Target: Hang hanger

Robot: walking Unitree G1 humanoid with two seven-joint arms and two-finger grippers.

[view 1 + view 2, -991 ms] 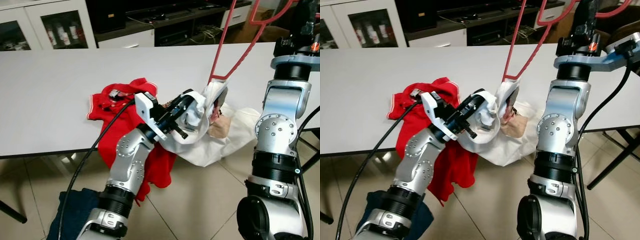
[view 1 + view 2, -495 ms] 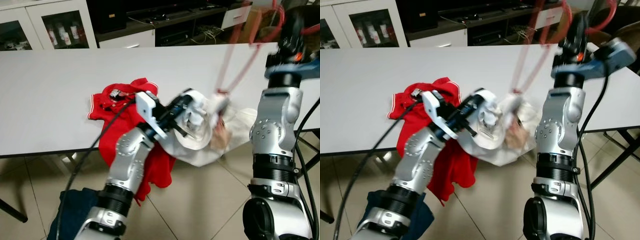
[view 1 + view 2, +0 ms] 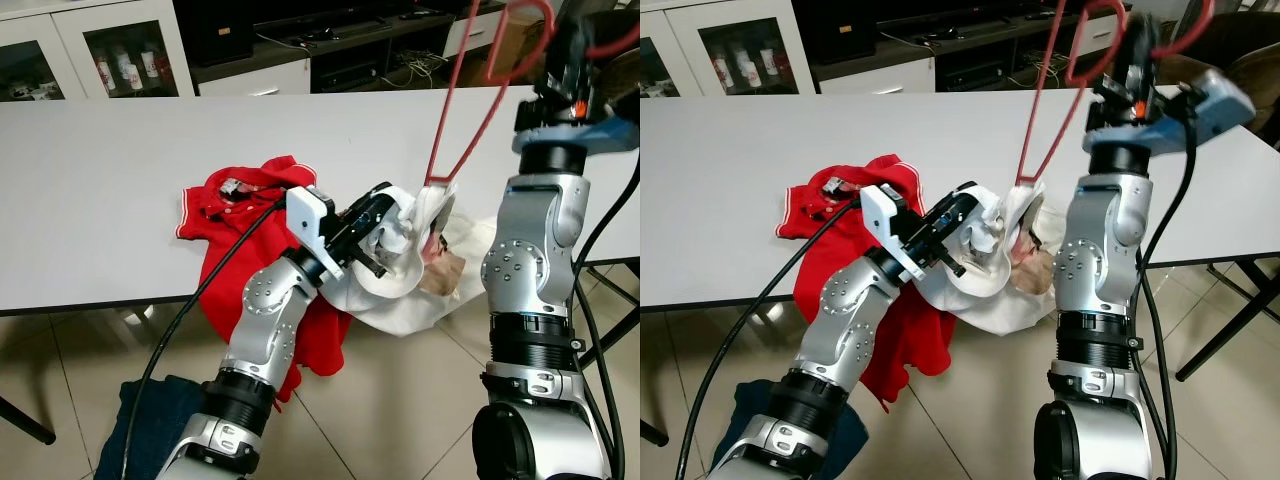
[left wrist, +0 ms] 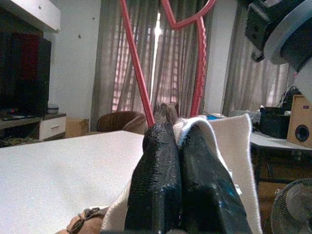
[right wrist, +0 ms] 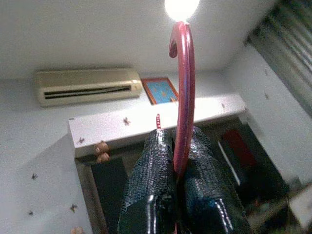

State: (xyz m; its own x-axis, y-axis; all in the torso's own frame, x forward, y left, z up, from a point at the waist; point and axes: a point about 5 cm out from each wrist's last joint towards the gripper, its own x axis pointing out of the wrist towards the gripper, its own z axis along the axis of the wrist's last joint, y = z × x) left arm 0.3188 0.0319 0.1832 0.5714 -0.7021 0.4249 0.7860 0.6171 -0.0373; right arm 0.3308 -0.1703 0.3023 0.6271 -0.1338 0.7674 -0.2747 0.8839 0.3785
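Your right arm stood raised above the worktop (image 3: 100,190), its right end effector (image 5: 176,146) clamped on the red hanger (image 3: 470,110). Your left end effector (image 4: 178,146) reached forward, pinching the white garment (image 3: 425,290) at the hanger's lower end.

A white table (image 3: 120,170) carries a crumpled red polo shirt (image 3: 240,200) that spills over its front edge. Beside it, a white garment (image 3: 470,245) also drapes over that edge. On the tiled floor (image 3: 400,400) below lies a dark blue cloth (image 3: 150,420).

Home: TV unit (image 3: 330,40), curtains (image 4: 170,68).
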